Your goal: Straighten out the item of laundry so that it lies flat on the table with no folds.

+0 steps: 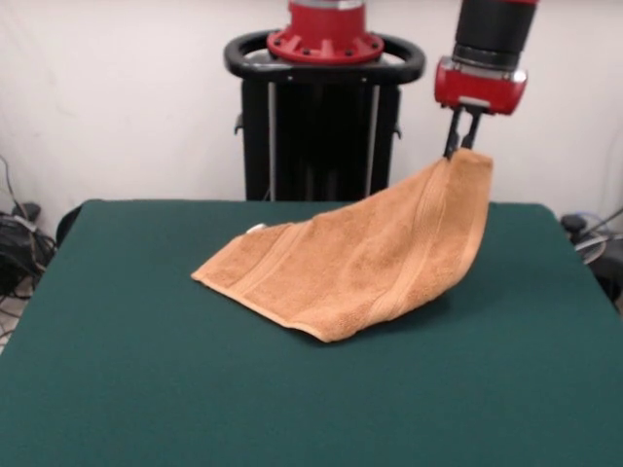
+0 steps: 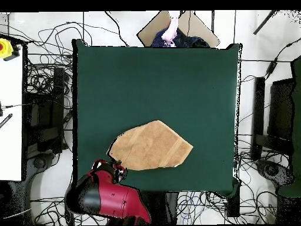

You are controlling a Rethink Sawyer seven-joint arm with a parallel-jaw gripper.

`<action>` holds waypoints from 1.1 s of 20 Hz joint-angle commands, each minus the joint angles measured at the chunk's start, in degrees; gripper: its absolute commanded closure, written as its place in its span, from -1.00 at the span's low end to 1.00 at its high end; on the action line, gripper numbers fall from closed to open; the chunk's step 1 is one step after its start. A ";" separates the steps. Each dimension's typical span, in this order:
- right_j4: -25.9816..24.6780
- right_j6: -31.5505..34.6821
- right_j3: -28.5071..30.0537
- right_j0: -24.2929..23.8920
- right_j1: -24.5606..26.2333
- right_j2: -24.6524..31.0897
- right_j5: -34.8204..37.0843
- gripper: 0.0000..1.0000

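Observation:
The item of laundry is a tan-orange towel with woven bands. One corner is lifted high at the right of the front view, and the rest slopes down to the dark green table. My gripper is shut on that raised corner, hanging from the red and black arm. From overhead, the towel lies near the table's lower edge, with the gripper at its lower left corner. A small white tag shows at the towel's far left edge.
A cardboard box and some clothes show at the top edge of the overhead view, beyond the table. Cables cover the floor on both sides, and a white bench stands at the left.

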 commanded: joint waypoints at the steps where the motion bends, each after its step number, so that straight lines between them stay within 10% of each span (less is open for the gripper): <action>1: -0.25 8.03 -4.89 -1.14 1.94 -0.80 4.53 1.00; 4: 0.37 8.96 -4.10 -4.38 4.29 3.50 -0.15 1.00; 13: -3.64 4.02 2.08 -6.15 -2.82 -0.31 19.24 1.00; 22: -5.64 6.57 9.89 -18.76 2.35 13.18 -0.24 1.00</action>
